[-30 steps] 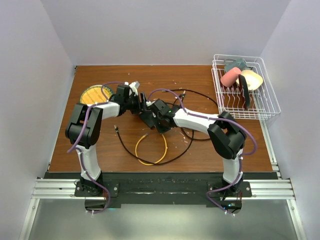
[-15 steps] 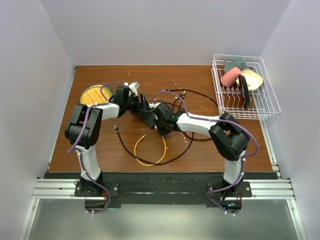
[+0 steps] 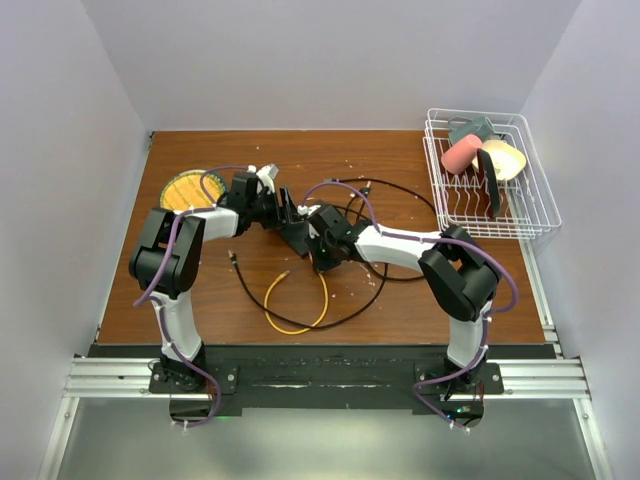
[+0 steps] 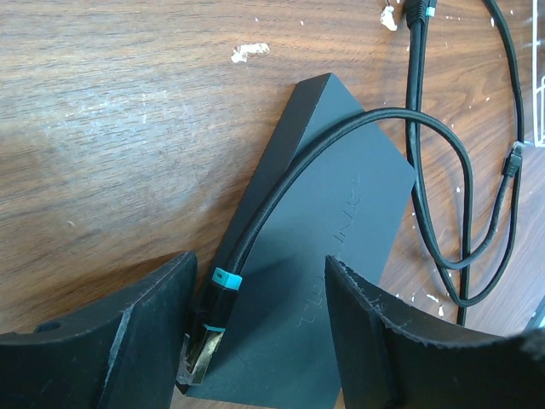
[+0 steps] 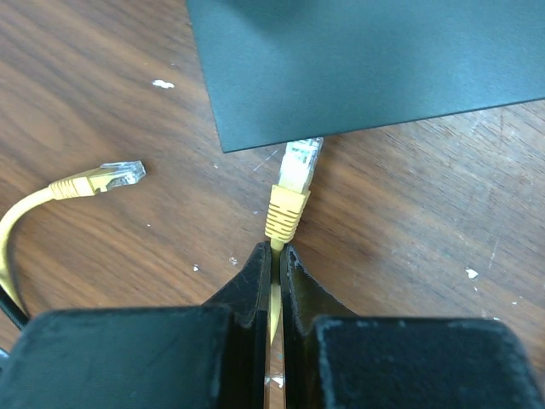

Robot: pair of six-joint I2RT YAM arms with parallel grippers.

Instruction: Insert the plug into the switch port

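While both arms lean in over the middle of the brown wooden counter [image 3: 225, 315], I read the scene from my side outward. A metal rail [image 3: 320, 375] carries the two bases along the near edge. Just beyond it the yellow cable [image 3: 268, 302] lies in a loop, its free end [image 5: 95, 181] loose on the wood.

The right gripper [image 5: 274, 251] has its jaws pressed together on that cable just behind the plug [image 5: 288, 200], whose clear tip meets the edge of the dark switch box [image 4: 341, 221]. The switch port is hidden under that edge, so I cannot tell whether the tip sits in a socket or only against the box.

The left gripper [image 4: 260, 264] has its jaws apart, astride one end of the box. Whether the pads press on it I cannot make out. A black braided cable [image 4: 281, 192] crosses the box top and ends in a teal-banded connector at the box's side. White crumbs [image 4: 249, 53] fleck the wood.

Far left sits a yellow disc [image 3: 185, 190]. Far right stands a white wire rack [image 3: 535, 215] holding a pink cup [image 3: 460, 155] and a yellow bowl [image 3: 505, 158]; its other contents are hard to make out. Pale walls [image 3: 320, 60] close in three sides.
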